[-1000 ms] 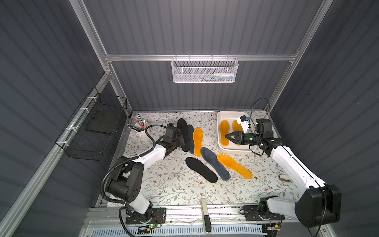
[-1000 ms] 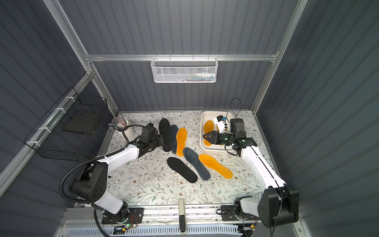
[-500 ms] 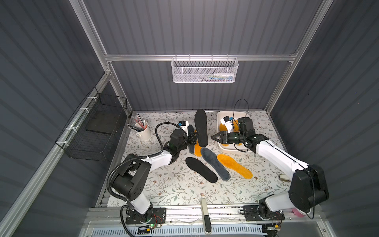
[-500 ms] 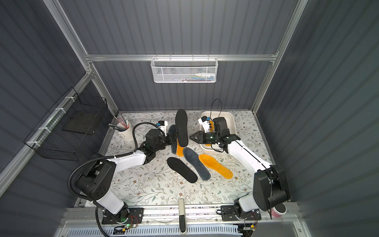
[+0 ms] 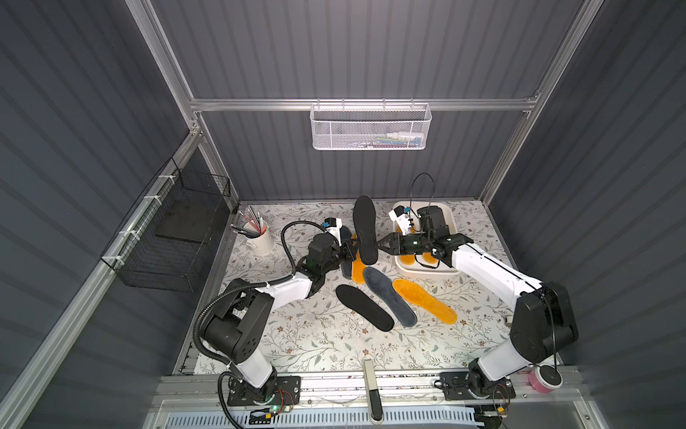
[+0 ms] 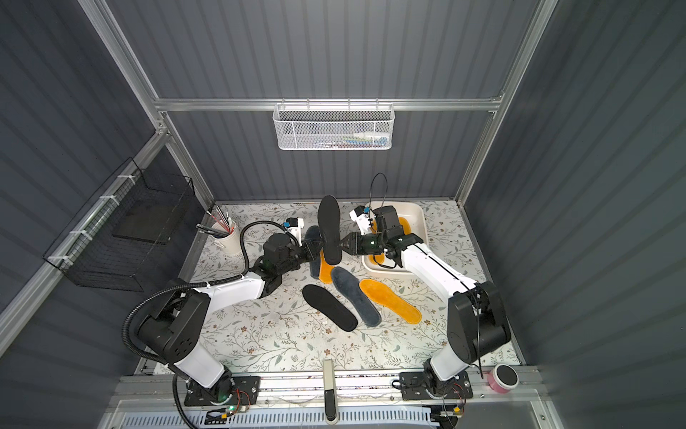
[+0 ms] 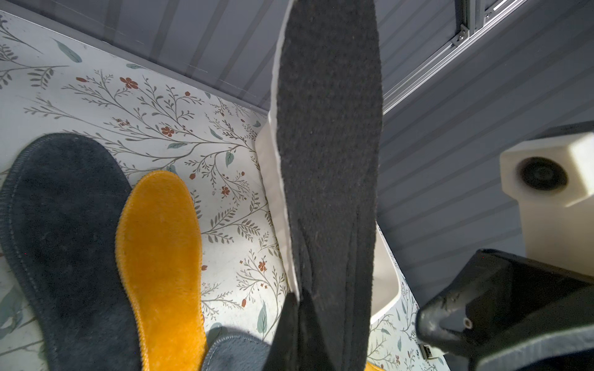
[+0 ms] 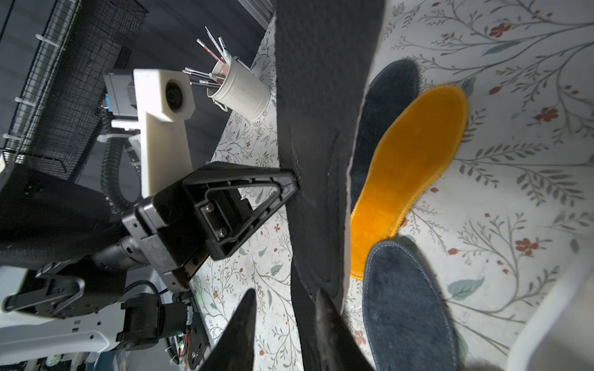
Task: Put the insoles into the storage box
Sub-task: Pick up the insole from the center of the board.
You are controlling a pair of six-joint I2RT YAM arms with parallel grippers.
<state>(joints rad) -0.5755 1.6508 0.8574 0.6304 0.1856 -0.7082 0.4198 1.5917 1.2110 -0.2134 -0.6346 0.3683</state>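
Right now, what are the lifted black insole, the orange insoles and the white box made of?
Black insole: probably felt, matte and grainy, with a thin white layer showing at its edge. Orange insoles: fuzzy plush with a stitched rim. White box: likely plastic, smooth and slightly glossy.

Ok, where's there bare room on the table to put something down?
Widest bare stretch: the table front, between the arm bases, in front of the flat black insole. A smaller patch in front of the pencil cup. Crowded: the middle, loose insoles beside the box, where the left claw and right claw meet at the raised insole.
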